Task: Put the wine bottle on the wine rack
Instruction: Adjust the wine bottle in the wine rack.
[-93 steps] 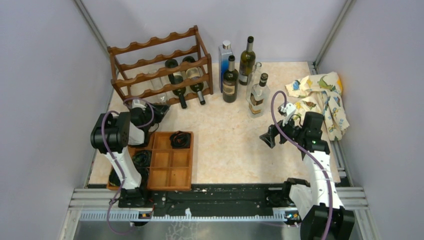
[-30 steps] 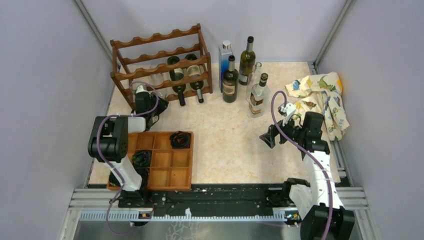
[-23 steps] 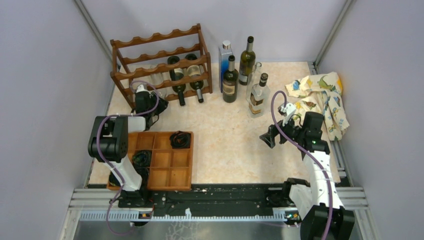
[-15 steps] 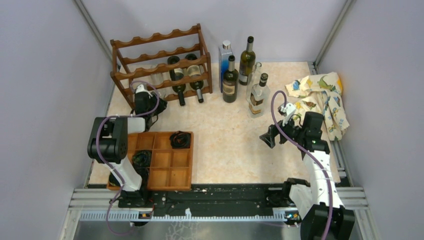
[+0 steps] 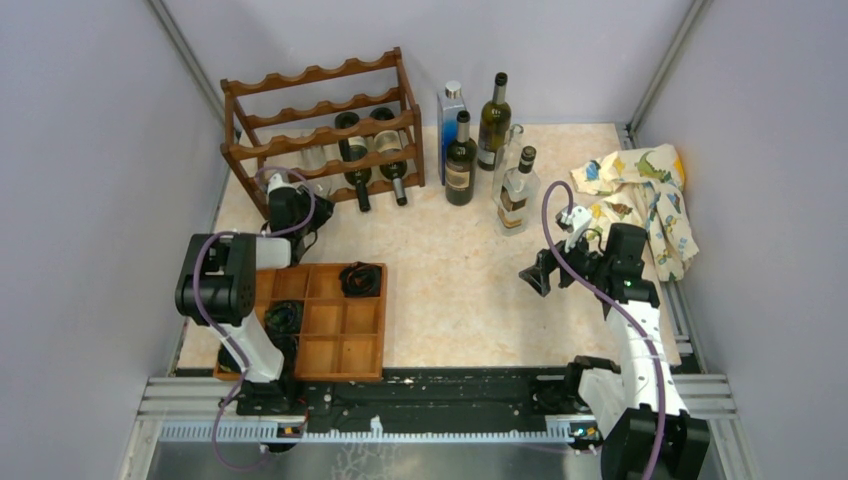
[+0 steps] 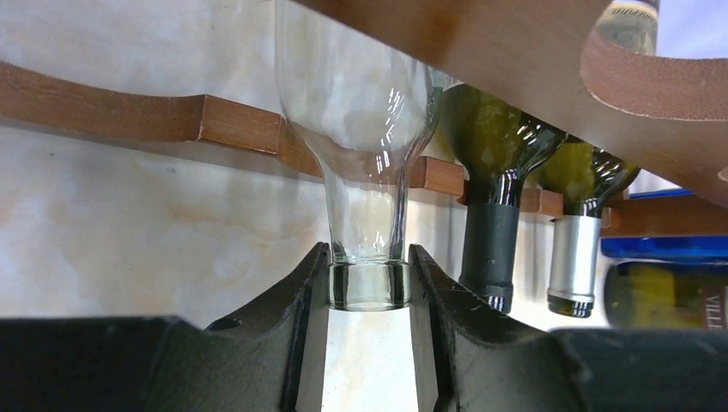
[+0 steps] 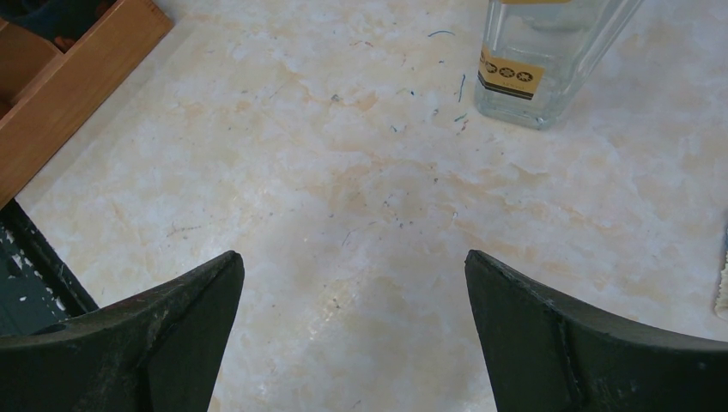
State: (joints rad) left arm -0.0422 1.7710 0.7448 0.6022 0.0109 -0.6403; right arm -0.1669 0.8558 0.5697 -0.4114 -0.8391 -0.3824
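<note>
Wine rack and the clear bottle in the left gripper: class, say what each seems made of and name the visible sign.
Wine rack: probably wood, reddish-brown stain, dull sheen; a squared cut end shows on one rail. Clear bottle, neck clamped in the left gripper: likely glass, glossy; see-through with sharp highlights, though hard plastic is possible.

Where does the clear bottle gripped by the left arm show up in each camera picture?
Top external: the clear bottle lies low in the wine rack, just left of the two dark bottles, neck toward the left tool.
Left wrist: centre of the picture, neck between the tool's fingers.
Right wrist: not in it; the labelled bottle there is another.
Shared landmark: the dark green bottle beside it in the rack.
</note>
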